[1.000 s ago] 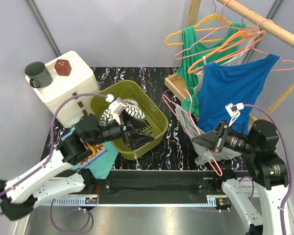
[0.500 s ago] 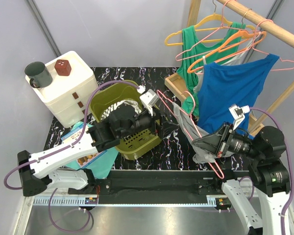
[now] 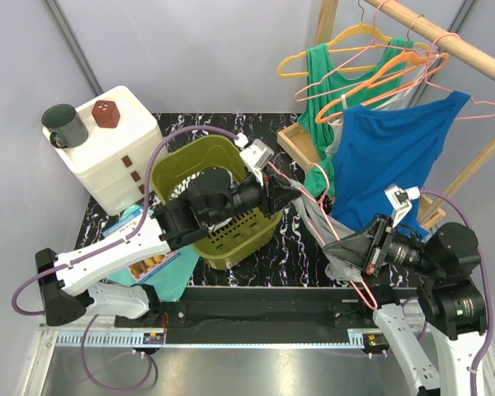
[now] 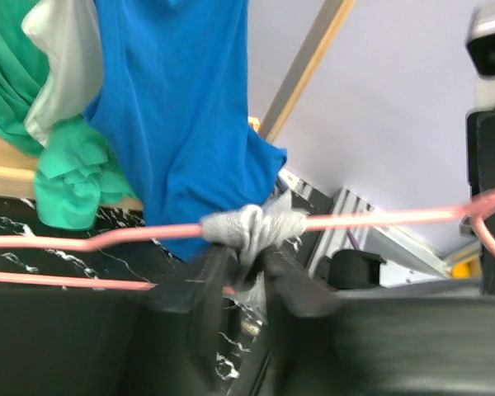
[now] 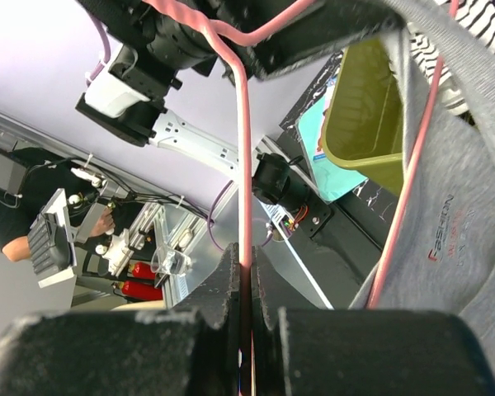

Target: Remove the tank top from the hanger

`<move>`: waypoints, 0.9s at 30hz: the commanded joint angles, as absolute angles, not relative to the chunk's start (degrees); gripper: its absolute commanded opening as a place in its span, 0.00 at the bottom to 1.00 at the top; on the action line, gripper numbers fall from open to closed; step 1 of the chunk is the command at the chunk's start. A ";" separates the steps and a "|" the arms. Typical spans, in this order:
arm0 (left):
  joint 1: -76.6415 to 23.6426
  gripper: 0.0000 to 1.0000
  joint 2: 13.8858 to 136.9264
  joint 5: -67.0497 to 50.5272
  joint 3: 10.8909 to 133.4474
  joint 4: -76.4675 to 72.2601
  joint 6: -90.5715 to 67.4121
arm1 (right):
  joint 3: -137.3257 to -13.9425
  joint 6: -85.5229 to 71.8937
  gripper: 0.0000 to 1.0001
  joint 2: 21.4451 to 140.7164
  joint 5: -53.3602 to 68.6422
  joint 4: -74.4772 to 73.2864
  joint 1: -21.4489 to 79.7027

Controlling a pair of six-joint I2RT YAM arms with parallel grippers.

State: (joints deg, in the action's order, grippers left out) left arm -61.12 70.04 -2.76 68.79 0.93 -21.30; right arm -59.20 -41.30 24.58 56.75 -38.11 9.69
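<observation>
A grey tank top (image 3: 317, 211) hangs on a pink hanger (image 3: 360, 285) held low over the table's right half. My right gripper (image 3: 335, 245) is shut on the hanger's wire (image 5: 243, 165), which runs straight between its jaws (image 5: 247, 272); the grey fabric (image 5: 462, 239) fills the right of that view. My left gripper (image 3: 290, 185) reaches over from the left to the hanger's far shoulder. In the left wrist view its jaws (image 4: 249, 262) are shut on the bunched grey strap (image 4: 252, 226) where it wraps the pink wire (image 4: 107, 238).
An olive basket (image 3: 223, 241) with striped cloth sits under the left arm. A blue tank top (image 3: 396, 157) and a green one (image 3: 322, 76) hang on other hangers from the wooden rail (image 3: 454, 41). A white box (image 3: 115, 140) with a mug (image 3: 64, 125) stands at the back left.
The left arm swung right from above the basket to the hanger, and its open jaws closed on the grey strap. The right gripper kept its hold and shifted slightly.
</observation>
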 commanded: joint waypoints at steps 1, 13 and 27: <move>-61.17 0.00 70.23 1.57 74.00 2.02 -17.85 | -59.07 -43.41 0.00 21.98 59.94 -34.89 9.49; -50.29 0.00 68.82 8.44 78.14 9.32 -17.67 | -59.85 -42.36 0.00 16.26 63.98 -39.99 9.49; -45.70 0.00 72.68 3.44 76.47 8.97 -20.47 | -62.93 -39.65 0.00 12.92 61.62 -41.14 9.49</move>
State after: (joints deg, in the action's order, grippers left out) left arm -47.79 71.35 3.77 75.77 12.01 -19.27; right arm -60.07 -41.12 13.85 60.27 -42.02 9.30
